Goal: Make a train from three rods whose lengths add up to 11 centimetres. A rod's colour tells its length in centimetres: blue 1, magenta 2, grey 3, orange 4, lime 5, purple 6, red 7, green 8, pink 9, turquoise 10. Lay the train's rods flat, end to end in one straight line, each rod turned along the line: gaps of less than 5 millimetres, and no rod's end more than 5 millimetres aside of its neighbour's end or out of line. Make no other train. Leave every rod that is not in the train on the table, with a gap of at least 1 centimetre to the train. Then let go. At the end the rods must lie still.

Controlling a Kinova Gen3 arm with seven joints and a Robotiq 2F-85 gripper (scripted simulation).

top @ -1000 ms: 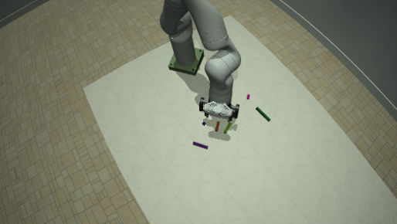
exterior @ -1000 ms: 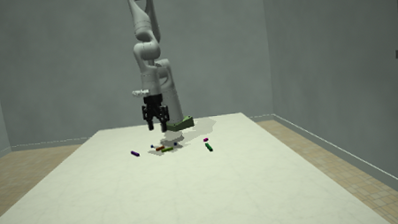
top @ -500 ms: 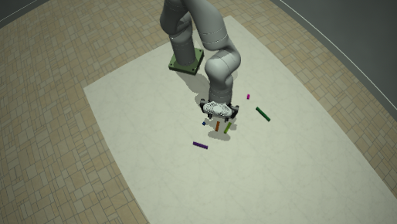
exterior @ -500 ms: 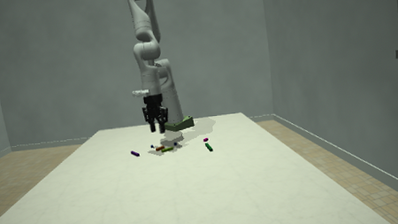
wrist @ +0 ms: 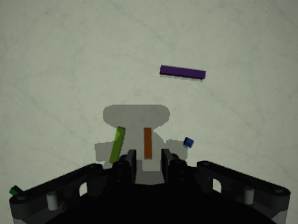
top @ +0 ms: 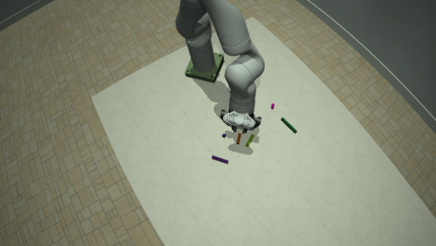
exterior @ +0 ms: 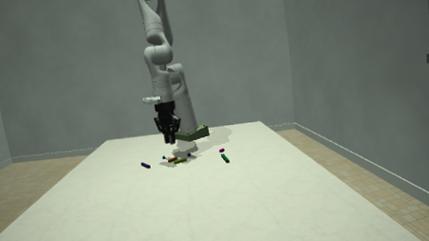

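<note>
Top view: the arm (top: 237, 42) rises from a green base plate (top: 219, 59) in the upper centre of the frame and bends down over the pale counter (top: 297, 191). The end effector (top: 240, 127) hangs above the counter near the frame centre, its fingers drawn partly together with nothing between them. Just below it lie the orange rod (top: 238, 138) and the lime rod (top: 250, 140), side by side but apart. The blue rod (top: 224, 136) sits to their left, the purple rod (top: 220, 159) lower left, the green rod (top: 288, 125) to the right, and the magenta rod (top: 272, 106) in the upper right of the group. All rods lie flat and separate.
</note>
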